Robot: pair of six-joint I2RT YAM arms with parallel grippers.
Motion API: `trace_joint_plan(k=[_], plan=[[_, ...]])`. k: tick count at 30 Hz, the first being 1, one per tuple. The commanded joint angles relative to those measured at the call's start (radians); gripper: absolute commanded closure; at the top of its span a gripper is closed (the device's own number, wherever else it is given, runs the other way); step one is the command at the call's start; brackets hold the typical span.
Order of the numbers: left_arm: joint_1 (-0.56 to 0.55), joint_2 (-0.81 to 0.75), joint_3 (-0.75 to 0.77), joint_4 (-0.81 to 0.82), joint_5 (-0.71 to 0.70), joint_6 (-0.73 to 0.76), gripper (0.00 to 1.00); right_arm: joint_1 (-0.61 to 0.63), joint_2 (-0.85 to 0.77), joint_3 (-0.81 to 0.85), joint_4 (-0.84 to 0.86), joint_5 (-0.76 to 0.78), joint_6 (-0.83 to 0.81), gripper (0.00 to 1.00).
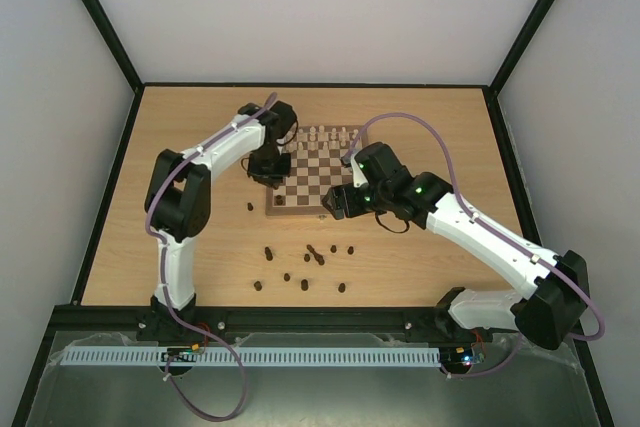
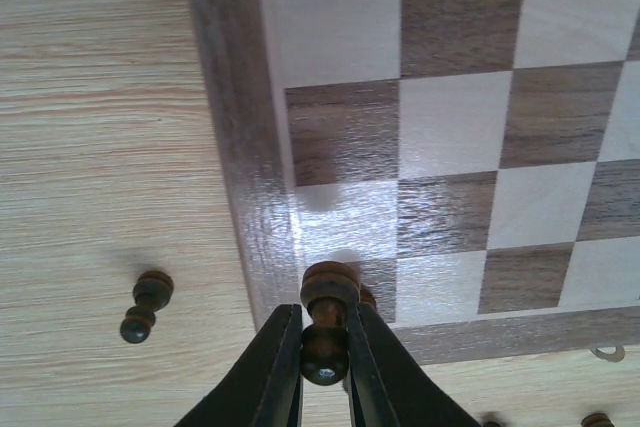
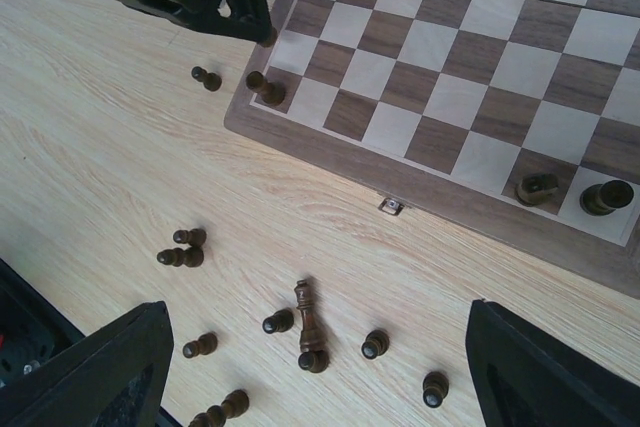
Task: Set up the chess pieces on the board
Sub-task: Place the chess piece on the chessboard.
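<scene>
The left pincer is closed on a dark pawn, held at the lower left corner of the board in the left wrist view; whether the pawn touches the wood cannot be told. The right pincer is spread wide and nothing is gripped. Under it, at the bottom of the right wrist view, loose dark pieces are scattered on the table, a king lying flat among them. Two dark pieces are seen on the board's lower right squares. A pawn stands left of the board.
</scene>
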Motion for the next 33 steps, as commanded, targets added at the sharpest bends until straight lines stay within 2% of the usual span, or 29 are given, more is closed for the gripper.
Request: trace_joint_plan(k=[1,17,30,33], plan=[[-0.018,0.028,0.047,-0.048,-0.022,0.012,0.85,0.008,-0.015,-0.013,-0.003,-0.013,-0.006,0.19],[-0.038,0.087,0.061,-0.032,-0.041,0.021,0.84,0.008,0.001,-0.016,0.005,-0.020,-0.008,0.18],[-0.039,0.086,0.075,-0.023,-0.021,0.025,0.77,0.008,0.005,-0.019,0.007,-0.017,-0.008,0.17],[-0.042,0.083,0.087,-0.020,-0.012,0.023,0.72,0.007,0.006,-0.021,0.007,-0.017,-0.008,0.17]])
